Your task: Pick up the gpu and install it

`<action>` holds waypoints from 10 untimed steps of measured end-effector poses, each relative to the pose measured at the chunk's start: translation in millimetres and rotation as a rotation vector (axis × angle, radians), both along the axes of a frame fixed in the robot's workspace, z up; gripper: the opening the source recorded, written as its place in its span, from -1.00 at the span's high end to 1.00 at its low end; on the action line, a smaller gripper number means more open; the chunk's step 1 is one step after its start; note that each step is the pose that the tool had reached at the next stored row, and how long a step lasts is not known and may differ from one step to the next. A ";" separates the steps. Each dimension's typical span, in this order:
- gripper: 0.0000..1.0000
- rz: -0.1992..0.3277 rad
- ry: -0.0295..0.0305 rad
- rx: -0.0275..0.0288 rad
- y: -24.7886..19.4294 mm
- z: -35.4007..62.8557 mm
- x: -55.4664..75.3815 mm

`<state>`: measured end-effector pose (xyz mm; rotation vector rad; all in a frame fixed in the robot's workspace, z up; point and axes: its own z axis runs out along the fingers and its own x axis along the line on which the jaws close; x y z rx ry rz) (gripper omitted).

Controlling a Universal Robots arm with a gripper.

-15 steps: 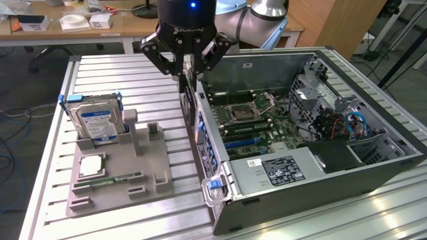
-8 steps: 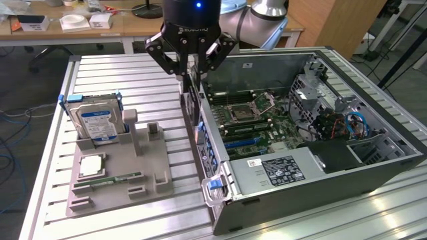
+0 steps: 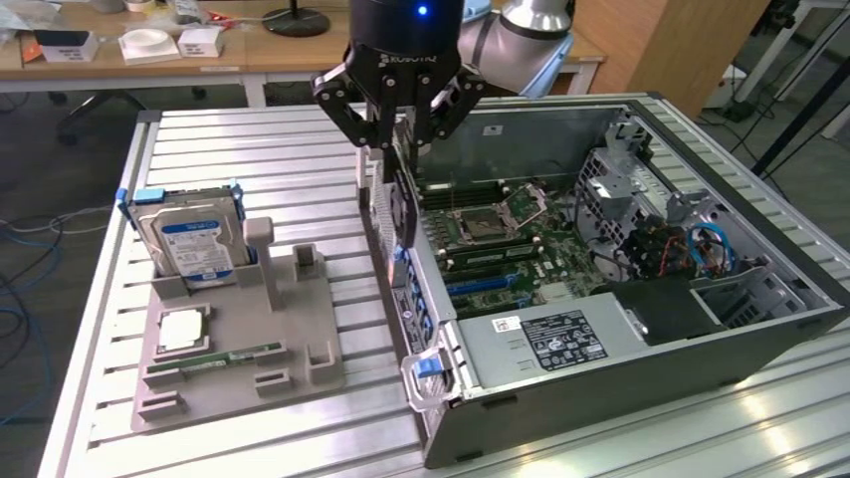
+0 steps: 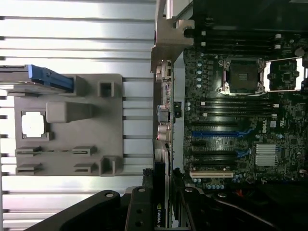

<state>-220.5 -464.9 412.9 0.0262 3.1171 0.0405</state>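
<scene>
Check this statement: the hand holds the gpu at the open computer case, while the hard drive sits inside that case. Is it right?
Wrong on the hard drive: it stands in the grey holder outside the computer case, as the exterior view shows. The hand does hold the gpu at the open case.

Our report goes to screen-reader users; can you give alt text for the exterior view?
The claw grips the gpu on edge by the rear wall of an open computer case with its motherboard exposed. On the exterior view's left, a grey holder carries a hard drive.
</scene>
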 end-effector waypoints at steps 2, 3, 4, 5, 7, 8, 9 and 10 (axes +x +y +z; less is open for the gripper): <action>0.48 0.000 0.0000 0.0000 0.0 0.0 1.1; 0.48 0.000 0.0000 0.0000 0.0 0.0 1.6; 0.48 0.000 0.0000 -0.0001 0.0 0.0 1.7; 0.48 0.000 0.0001 -0.0001 0.0 0.1 1.9; 0.48 0.000 0.0001 0.0000 0.0 0.0 2.0; 0.48 0.000 0.0000 -0.0001 0.0 0.0 2.1; 0.48 0.000 0.0000 0.0000 0.0 0.0 2.2; 0.48 0.000 0.0001 0.0000 0.0 0.0 2.2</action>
